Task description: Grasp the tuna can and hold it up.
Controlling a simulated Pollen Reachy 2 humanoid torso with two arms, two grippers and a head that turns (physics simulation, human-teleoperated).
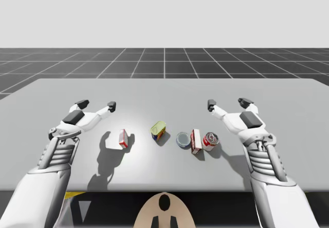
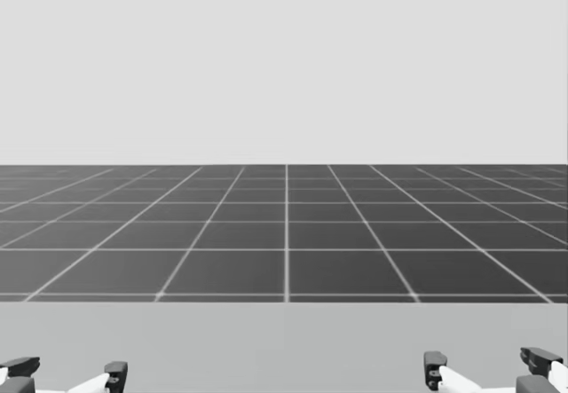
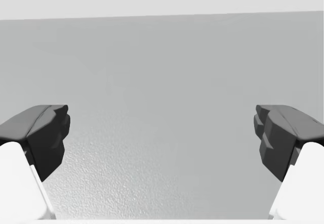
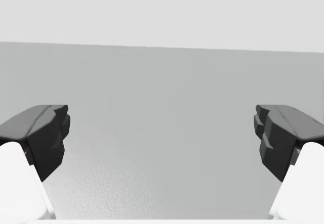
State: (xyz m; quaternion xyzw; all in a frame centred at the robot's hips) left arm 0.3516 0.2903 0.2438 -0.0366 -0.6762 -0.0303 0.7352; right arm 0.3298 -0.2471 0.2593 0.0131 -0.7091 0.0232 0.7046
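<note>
Pale grey table (image 1: 164, 91) spreads wide in the high view, slightly glossy and unevenly lit, with a dark gridded floor (image 1: 164, 63) beyond its far edge and a blank light backdrop above that. Well back from the front edge I see a row of groceries. The tuna can (image 1: 183, 139), flat and blue-grey, lies lid up just right of the middle. A red-and-white box (image 1: 196, 141) stands just beside it at its 3 o'clock, and a red can (image 1: 210, 140) sits against that box's far side. A yellow-green can (image 1: 158, 130) leans at the tuna can's 10 o'clock, and a smaller red-and-white carton (image 1: 123, 138) stands well apart at 9 o'clock. My left gripper (image 1: 96, 105) hovers at the carton's 11 o'clock, fingers spread wide over bare table. My right gripper (image 1: 227, 103) hangs at the red can's 1 o'clock, equally spread.
</note>
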